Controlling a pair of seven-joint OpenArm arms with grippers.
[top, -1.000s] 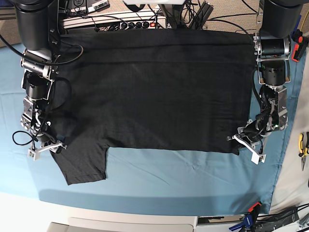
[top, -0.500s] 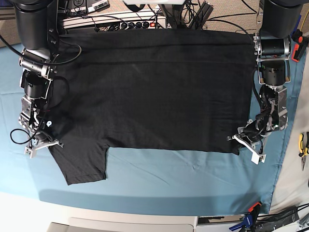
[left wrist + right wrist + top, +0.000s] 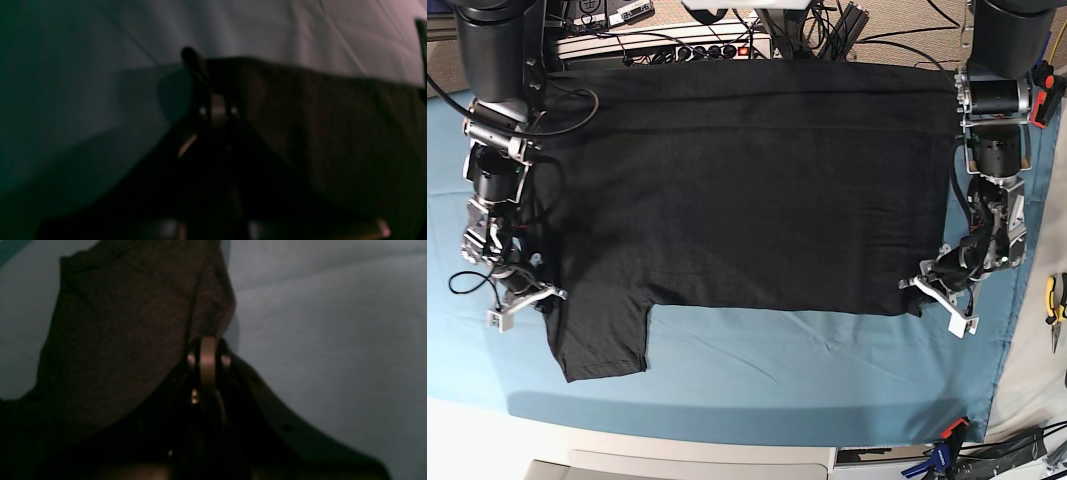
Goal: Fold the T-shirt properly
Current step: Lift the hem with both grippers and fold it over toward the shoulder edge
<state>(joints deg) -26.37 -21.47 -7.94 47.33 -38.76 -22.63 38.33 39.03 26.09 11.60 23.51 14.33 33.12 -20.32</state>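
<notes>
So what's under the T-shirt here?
The T-shirt lies flat on the teal cloth, which shows around its near edge and sides. Whatever lies under the cloth, or between shirt and cloth, is covered.

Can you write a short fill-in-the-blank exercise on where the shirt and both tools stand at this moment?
1. The T-shirt lies spread on a ____ table cloth.
2. The right tool is shut on the shirt's ____.
3. The left tool is ____ on the shirt's opposite corner.
4. The side of the shirt facing up is plain ____.

Missing words: teal-blue; sleeve; shut; black
</notes>
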